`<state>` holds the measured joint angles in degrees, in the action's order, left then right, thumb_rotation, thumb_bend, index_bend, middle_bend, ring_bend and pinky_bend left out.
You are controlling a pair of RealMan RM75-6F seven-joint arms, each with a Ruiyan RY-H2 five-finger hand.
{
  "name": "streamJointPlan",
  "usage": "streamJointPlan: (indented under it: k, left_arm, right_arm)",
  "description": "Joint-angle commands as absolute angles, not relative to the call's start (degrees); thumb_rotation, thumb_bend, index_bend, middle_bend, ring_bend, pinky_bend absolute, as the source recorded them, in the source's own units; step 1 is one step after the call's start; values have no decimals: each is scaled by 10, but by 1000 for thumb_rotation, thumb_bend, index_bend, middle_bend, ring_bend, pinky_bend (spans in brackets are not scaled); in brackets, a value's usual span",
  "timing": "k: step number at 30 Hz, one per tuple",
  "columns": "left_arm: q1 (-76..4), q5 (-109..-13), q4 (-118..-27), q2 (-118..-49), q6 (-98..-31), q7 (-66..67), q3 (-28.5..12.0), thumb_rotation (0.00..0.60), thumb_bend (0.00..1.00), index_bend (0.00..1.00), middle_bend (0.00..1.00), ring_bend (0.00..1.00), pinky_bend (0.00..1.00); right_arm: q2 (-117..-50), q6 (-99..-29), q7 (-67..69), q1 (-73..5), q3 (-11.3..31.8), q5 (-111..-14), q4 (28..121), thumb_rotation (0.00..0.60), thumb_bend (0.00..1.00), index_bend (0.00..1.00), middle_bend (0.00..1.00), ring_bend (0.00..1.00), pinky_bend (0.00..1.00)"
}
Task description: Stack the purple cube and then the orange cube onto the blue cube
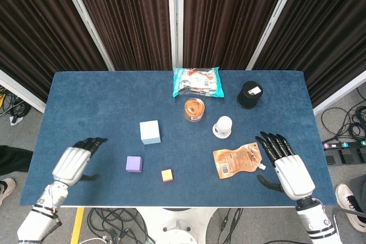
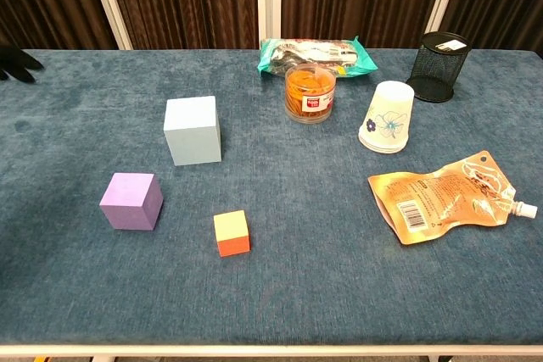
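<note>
While nothing is stacked yet, the table [image 1: 103, 92] is carrying all three cubes apart from each other on its near left part. Both robot hands are hanging over the near edge with fingers spread and holding nothing — the left hand [image 1: 74, 162] at the near left, the right hand [image 1: 287, 168] at the near right, beside the orange pouch [image 1: 237, 160]. The blue cube [image 1: 150, 132], the largest, is standing farthest; the purple cube [image 1: 134, 164] is lying nearer and a little left of it; the small orange cube [image 1: 167, 175] is sitting near and to the right of the purple one. I judge the left hand is going for the purple cube first. It should be coming from the left side, closing on two opposite flat sides, lifting straight up — then lowering squarely on the blue top.
</note>
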<state>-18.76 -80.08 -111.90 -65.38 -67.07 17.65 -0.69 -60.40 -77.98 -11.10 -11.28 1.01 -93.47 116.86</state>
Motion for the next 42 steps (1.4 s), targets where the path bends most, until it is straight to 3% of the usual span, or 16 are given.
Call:
streamJointPlan:
  k: [1,15,25,42]
  left_arm:
    - [-207,-786,-1126,-673,-644,199,-5,600,94,201,292,205,288]
    - [-260,-666,-1038,-819,-602,281,-26,600,93,228,293,205,287]
    - [-270,-634,-1019,-855,-613,289,-30,600,106,253,324,218,294]
    - [-278,-623,-965,-908,-636,292,-33,600,193,394,473,329,397]
  right_arm:
    - [-605,-777,-113,-114,10,-933,1168,600,127,0,22,0,0]
    - [-599,-775,-102,-116,15,-922,1169,600,127,0,28,0,0]
    - [-601,-774,-103,-116,13,-923,1168,600,126,0,28,0,0]
    - [-598,-771,-100,-118,17,-912,1169,600,125,0,28,0,0]
